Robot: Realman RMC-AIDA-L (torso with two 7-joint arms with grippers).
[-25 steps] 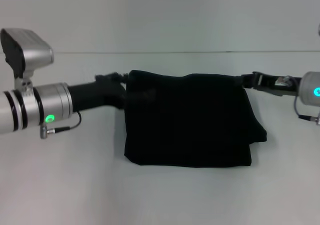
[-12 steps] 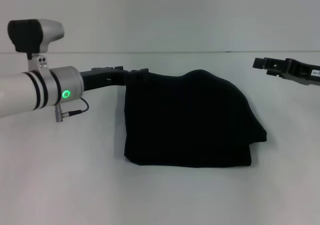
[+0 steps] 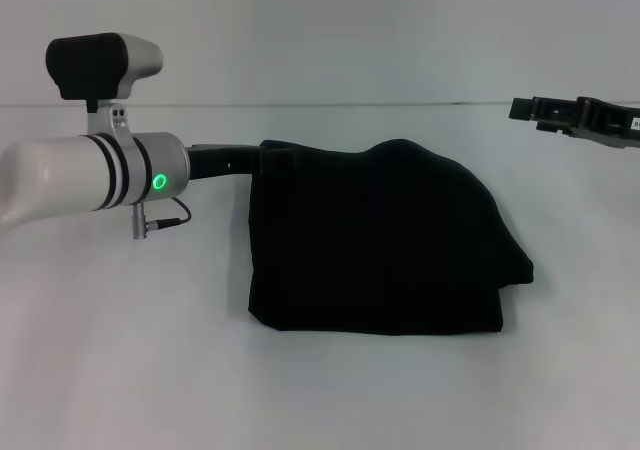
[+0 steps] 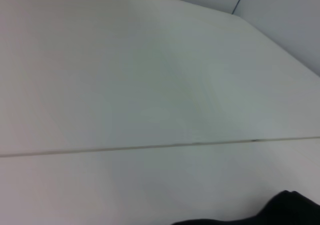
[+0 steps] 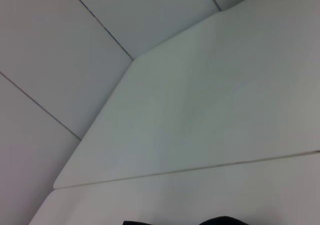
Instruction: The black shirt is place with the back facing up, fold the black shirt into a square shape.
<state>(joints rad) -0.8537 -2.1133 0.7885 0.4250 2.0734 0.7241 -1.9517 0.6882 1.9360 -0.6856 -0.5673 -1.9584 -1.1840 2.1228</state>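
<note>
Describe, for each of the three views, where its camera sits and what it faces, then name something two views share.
Head view: from the robot's head, down at the black shirt on the white table; left gripper at its far left corner, right gripper away.
Left wrist view: table and wall; no fingers.
Right wrist view: table, wall panels.
Shared: the shirt edge in the head and left wrist views.

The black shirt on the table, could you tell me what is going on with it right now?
The black shirt lies on the white table, already folded into a rough rectangle, with its far right corner slumped and rounded. The left gripper is at the shirt's far left corner, its tip just above the fabric. The right gripper hangs clear of the shirt, off to the right near the table's far edge, holding nothing.
</note>
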